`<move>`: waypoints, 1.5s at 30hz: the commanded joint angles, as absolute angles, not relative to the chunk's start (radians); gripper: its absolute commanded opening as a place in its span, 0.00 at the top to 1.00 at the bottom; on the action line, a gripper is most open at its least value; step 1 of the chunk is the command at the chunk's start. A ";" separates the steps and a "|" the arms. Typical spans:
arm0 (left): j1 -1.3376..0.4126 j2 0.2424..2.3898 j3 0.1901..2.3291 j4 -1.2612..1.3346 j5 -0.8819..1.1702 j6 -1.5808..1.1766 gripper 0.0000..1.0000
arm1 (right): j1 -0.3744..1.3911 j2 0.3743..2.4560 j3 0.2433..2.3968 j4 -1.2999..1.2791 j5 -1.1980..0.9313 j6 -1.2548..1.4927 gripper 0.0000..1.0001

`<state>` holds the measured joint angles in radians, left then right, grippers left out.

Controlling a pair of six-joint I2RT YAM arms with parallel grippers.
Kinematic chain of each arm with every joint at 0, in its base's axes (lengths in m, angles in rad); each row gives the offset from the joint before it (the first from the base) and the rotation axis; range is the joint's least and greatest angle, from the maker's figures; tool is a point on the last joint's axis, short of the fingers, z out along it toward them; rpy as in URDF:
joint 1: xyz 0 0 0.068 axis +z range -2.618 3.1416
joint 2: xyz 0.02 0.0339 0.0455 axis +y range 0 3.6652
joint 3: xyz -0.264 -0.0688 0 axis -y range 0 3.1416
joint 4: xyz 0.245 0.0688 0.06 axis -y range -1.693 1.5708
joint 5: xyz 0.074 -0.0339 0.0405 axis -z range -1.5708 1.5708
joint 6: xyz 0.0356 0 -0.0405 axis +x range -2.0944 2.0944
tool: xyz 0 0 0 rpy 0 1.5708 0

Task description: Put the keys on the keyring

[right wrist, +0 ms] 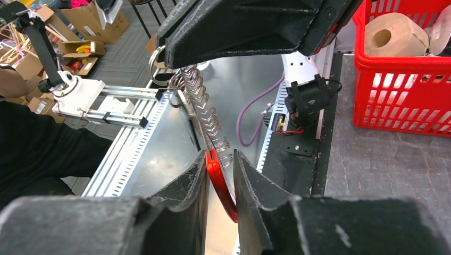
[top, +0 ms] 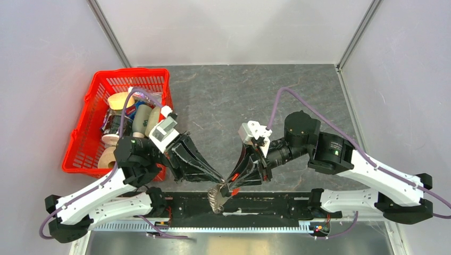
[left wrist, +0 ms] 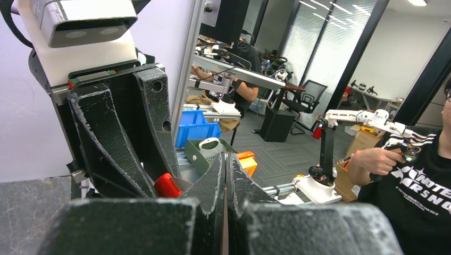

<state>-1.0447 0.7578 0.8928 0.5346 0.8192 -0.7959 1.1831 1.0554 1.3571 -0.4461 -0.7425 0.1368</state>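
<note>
The left claw, at the top of the right wrist view, is pressed shut on the upper end of the keyring. The keyring hangs down from it as a jagged row of small grey rings, clear of the tabletop. At the lower centre of that view the right claw has a narrow gap, and a red piece lies between its fingers and touches both. In the top view the two claws meet at the lower centre, over the near edge. The keys cannot be made out for certain in any view. A red basket sits at the left. At the right edge of the left wrist view, a person's black shirt bears white lettering, cut off and only partly readable.
</note>
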 commanded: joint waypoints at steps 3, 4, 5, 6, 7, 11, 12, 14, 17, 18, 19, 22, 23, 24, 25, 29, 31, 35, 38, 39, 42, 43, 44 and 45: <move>-1.044 0.750 0.913 0.583 0.794 -0.788 0.98 | 1.189 1.021 1.340 -0.405 -0.772 0.150 0.75; -1.044 0.746 0.913 0.578 0.790 -0.782 0.98 | 1.189 1.015 1.333 -0.405 -0.767 0.153 0.82; -1.045 0.742 0.913 0.571 0.785 -0.776 0.98 | 1.189 1.009 1.328 -0.405 -0.761 0.154 0.90; -1.044 0.739 0.914 0.563 0.781 -0.769 0.98 | 1.189 1.003 1.321 -0.405 -0.753 0.156 1.00; -1.045 0.735 0.915 0.551 0.774 -0.760 0.98 | 1.189 0.995 1.316 -0.405 -0.740 0.162 1.00; -1.044 0.723 0.926 0.459 0.739 -0.704 0.96 | 1.189 0.984 1.309 -0.394 -0.729 0.186 1.00; -1.044 0.723 0.930 0.420 0.723 -0.683 0.90 | 1.189 0.982 1.308 -0.389 -0.728 0.191 1.00; -1.045 0.713 0.937 0.344 0.701 -0.636 0.77 | 1.189 0.981 1.308 -0.375 -0.721 0.212 1.00; -1.044 0.701 0.934 0.298 0.683 -0.601 0.70 | 1.188 0.976 1.314 -0.394 -0.691 0.211 1.00; -1.045 0.697 0.933 0.289 0.681 -0.596 0.70 | 1.188 0.976 1.320 -0.410 -0.680 0.204 1.00; -1.043 0.691 0.933 0.272 0.673 -0.582 0.70 | 1.189 0.976 1.323 -0.430 -0.672 0.197 1.00; -1.045 0.669 0.931 0.226 0.648 -0.548 0.69 | 1.188 0.974 1.331 -0.471 -0.655 0.185 1.00; -1.044 0.663 0.931 0.209 0.635 -0.536 0.68 | 1.188 0.975 1.334 -0.485 -0.645 0.182 1.00; -1.045 0.654 0.932 0.185 0.622 -0.521 0.68 | 1.189 0.974 1.337 -0.503 -0.636 0.177 1.00; -1.044 0.648 0.935 0.155 0.607 -0.506 0.68 | 1.189 0.973 1.338 -0.518 -0.628 0.174 1.00; -1.044 0.596 0.936 0.036 0.493 -0.438 0.68 | 1.188 0.963 1.332 -0.566 -0.581 0.164 1.00; -1.044 0.558 0.923 0.009 0.428 -0.419 0.68 | 1.188 0.960 1.316 -0.572 -0.561 0.163 1.00; -1.044 0.484 0.900 -0.055 0.273 -0.376 0.67 | 1.189 0.969 1.281 -0.569 -0.509 0.171 1.00; -1.045 0.442 0.880 -0.085 0.197 -0.363 0.66 | 1.187 1.004 1.270 -0.568 -0.440 0.181 1.00; -1.044 0.428 0.874 -0.092 0.183 -0.361 0.66 | 1.187 1.023 1.272 -0.568 -0.407 0.189 1.00; -1.045 0.409 0.855 -0.109 0.159 -0.364 0.66 | 1.164 1.100 1.303 -0.599 -0.361 0.210 1.00; -1.044 0.403 0.850 -0.115 0.154 -0.367 0.66 | 1.154 1.123 1.313 -0.612 -0.356 0.217 1.00; -1.045 0.398 0.846 -0.118 0.151 -0.370 0.66 | 1.138 1.149 1.324 -0.627 -0.349 0.223 1.00; -1.045 0.393 0.842 -0.125 0.149 -0.373 0.66 | 1.124 1.171 1.333 -0.647 -0.347 0.229 1.00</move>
<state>-1.0431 0.4076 0.8642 -0.0799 0.2142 -0.4091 1.1679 1.0920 1.2816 -0.6079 -0.4187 0.1940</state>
